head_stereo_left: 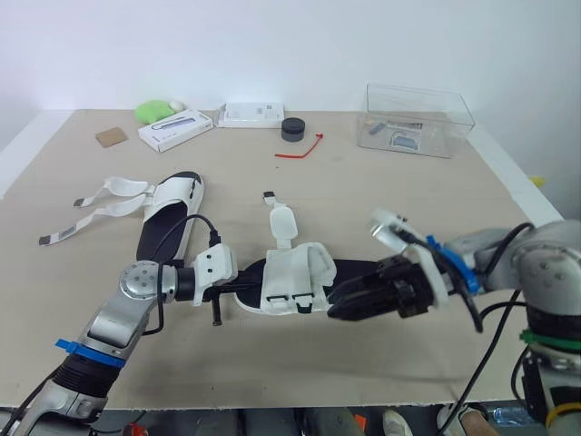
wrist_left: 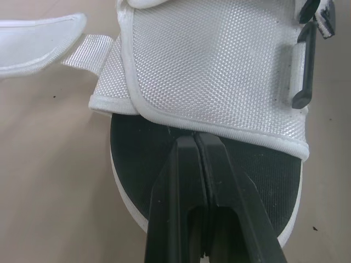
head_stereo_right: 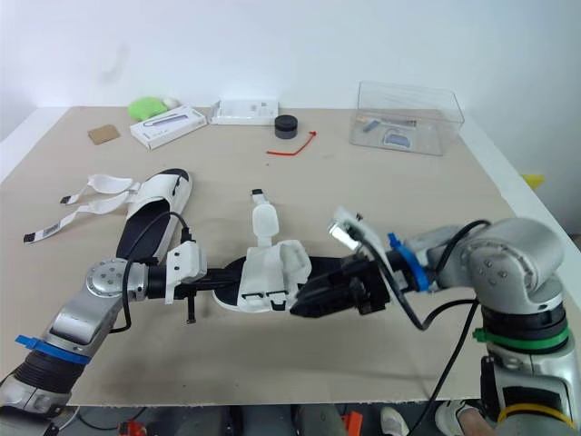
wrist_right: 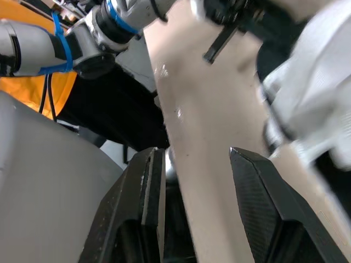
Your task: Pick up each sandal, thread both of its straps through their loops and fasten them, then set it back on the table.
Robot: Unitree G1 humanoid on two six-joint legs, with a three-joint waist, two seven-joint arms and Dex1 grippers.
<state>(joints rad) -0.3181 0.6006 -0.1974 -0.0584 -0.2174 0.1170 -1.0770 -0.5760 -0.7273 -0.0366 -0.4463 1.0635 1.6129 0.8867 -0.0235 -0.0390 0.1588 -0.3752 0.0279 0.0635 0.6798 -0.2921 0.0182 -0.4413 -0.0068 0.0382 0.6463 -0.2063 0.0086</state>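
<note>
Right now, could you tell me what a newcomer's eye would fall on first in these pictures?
First, the white sandal lying near the front edge of the table, flanked by both arms: the left claw, shut, sits over its black insole, and the right claw is open at its other end. Next, the second sandal farther back on the left, its two straps splayed loose.

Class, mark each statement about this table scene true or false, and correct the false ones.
1. The left sandal has loose straps spread on the table. True.
2. The left pincer is wide open. False: it is shut.
3. The right pincer is open. True.
4. The red tie lies inside the clear box. False: it lies on the bare table beside a black puck.
</note>
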